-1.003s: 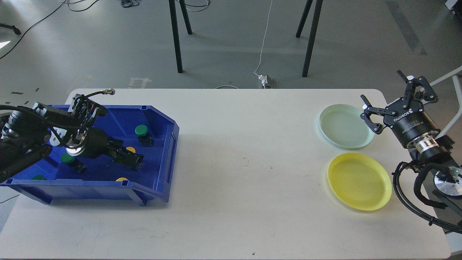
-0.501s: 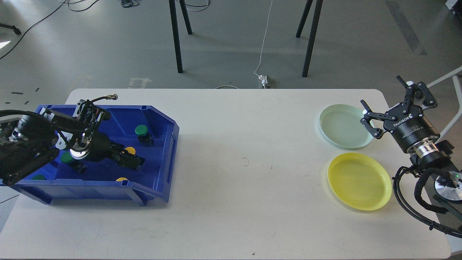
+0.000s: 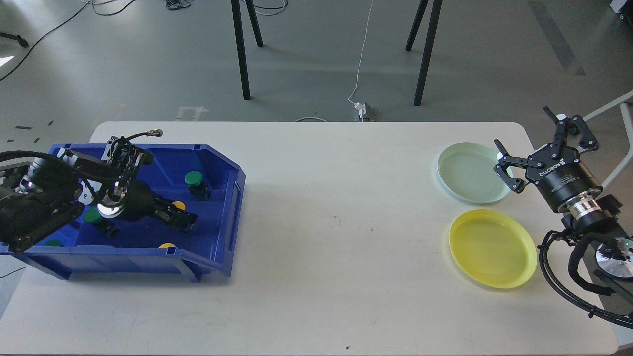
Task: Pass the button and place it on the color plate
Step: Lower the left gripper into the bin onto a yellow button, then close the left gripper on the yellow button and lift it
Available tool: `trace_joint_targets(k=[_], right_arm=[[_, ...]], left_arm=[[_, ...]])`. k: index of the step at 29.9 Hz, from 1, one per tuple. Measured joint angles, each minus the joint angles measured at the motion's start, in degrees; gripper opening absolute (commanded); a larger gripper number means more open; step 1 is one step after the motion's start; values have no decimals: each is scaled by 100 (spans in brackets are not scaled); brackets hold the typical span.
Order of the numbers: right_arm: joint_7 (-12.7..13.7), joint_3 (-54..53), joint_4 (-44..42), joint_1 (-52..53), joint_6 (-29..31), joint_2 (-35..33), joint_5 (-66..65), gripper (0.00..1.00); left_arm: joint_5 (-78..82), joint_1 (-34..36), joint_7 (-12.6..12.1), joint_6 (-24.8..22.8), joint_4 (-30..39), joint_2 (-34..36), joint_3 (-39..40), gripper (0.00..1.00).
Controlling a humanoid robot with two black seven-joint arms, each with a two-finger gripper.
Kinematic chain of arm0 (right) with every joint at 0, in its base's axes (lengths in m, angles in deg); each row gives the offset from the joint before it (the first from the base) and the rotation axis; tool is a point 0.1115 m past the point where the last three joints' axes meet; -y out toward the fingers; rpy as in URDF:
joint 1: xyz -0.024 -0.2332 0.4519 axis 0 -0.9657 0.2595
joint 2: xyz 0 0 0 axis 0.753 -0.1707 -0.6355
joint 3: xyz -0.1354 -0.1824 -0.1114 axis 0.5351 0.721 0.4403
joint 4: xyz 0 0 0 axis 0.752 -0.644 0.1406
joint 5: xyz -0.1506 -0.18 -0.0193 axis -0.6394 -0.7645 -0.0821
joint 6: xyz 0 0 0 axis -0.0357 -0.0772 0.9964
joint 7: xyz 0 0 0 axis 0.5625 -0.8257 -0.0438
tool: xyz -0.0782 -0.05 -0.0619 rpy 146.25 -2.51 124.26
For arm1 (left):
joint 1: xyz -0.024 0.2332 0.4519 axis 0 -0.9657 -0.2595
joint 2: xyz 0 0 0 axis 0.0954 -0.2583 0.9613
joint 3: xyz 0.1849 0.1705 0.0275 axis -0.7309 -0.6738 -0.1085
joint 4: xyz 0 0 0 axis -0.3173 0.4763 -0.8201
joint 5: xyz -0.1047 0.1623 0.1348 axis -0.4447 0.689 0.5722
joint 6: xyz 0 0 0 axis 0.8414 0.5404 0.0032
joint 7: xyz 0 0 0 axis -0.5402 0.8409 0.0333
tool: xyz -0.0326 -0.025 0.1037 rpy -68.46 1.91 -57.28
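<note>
Inside the blue bin (image 3: 217, 163), the left gripper (image 3: 182, 221) sits by a yellow button (image 3: 179, 204), grip unclear; at three o'clock, the right gripper (image 3: 536, 143) gapes above the green plate (image 3: 465, 173).

The right gripper (image 3: 541, 143) has the white word "ROBOTIQ" on its black round body. More tiny white words sit under it, too small to read.

The white table (image 3: 316, 277) carries a blue bin (image 3: 217, 247) near its left edge and, by its right edge, a pale green plate (image 3: 470, 173) and a yellow plate (image 3: 492, 249).
</note>
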Motion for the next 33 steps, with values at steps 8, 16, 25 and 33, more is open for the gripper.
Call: trace_joint_targets(k=[8,16,25,33], right_arm=[[0,-9,0,-56,-2,-15,0,99],[0,-9,0,-65,-2,-15,1,99],[0,-9,0,-78,5,-7,16,99],[36,-132,5,-82,44,32,41,99]], left_arm=[[-14,12,0,0,0,-22,4,9],[-31,94,3,0,106,94,53,7],[-52,340,1,0,1535,1646,131,7],[-600,291,0,-1,2531,2988,700,8]])
